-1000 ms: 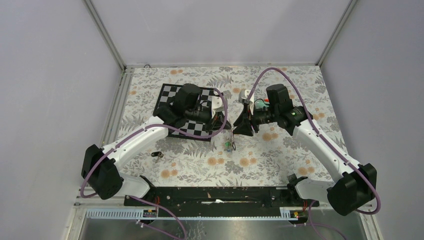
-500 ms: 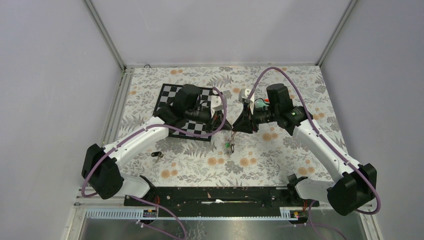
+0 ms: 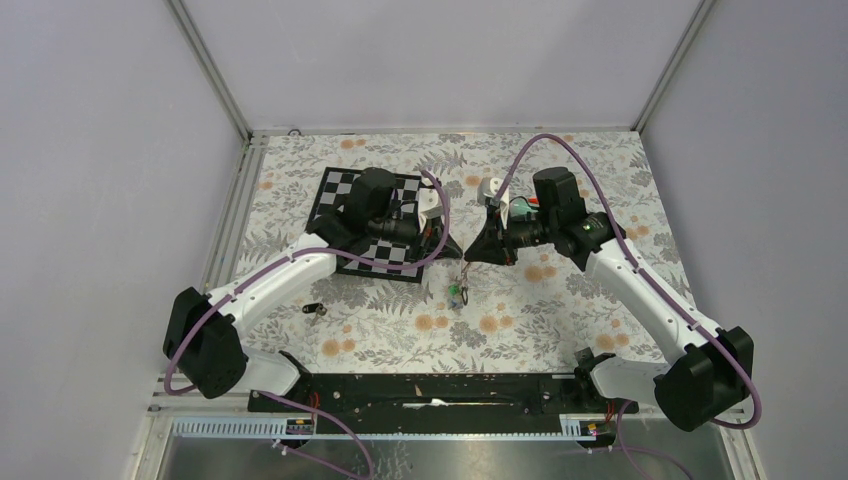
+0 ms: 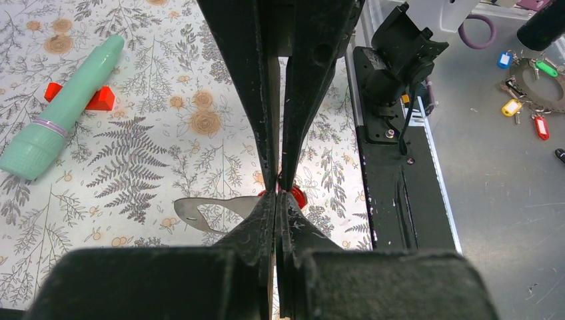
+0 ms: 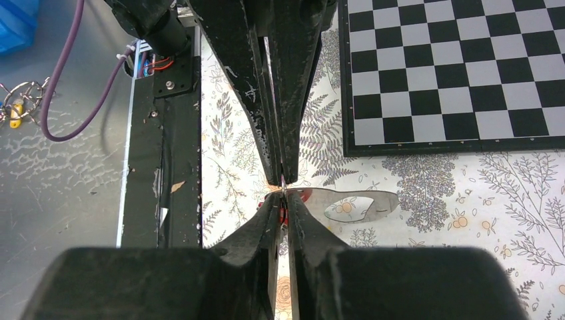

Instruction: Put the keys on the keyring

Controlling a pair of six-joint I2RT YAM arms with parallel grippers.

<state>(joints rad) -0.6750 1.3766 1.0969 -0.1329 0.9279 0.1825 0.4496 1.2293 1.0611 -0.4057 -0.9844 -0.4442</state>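
left gripper (image 4: 278,197): fingers pressed together, tip to tip with the other arm's. The right wrist view shows you a thin bright wire at the fingertips.
right gripper (image 5: 283,200): also pressed together. A thin bright wire runs from its tips toward the left one; I read that as the keyring (image 5: 282,184).
keys (image 3: 457,292): small bunch dangling between the two tips, above the table (image 3: 560,310), blue tag lowest. The red tag (image 4: 297,197) is right at the pinch. A flat silver plate (image 5: 360,203) sticks out sideways just below it.
stray key (image 3: 313,309): black, lying on the cloth near the left arm, well apart from the ring. Not threaded, I'd judge.
risk, slip: both pinches are at the very fingertips on thin stuff. Any sideways pull between the arms could pop it out and drop the bunch.
risk, collision: the tips are nearly touching. Push closer and you could knock fingers or bend the ring.
risk, blind threading: the opposing fingers block each wrist view, so you can't see the ring's opening. A miss is likely.
risk, swing: if you release one side to fetch the black key, the bunch may twist on the other.
teal tube (image 4: 60,107): off to the side, not in the way.
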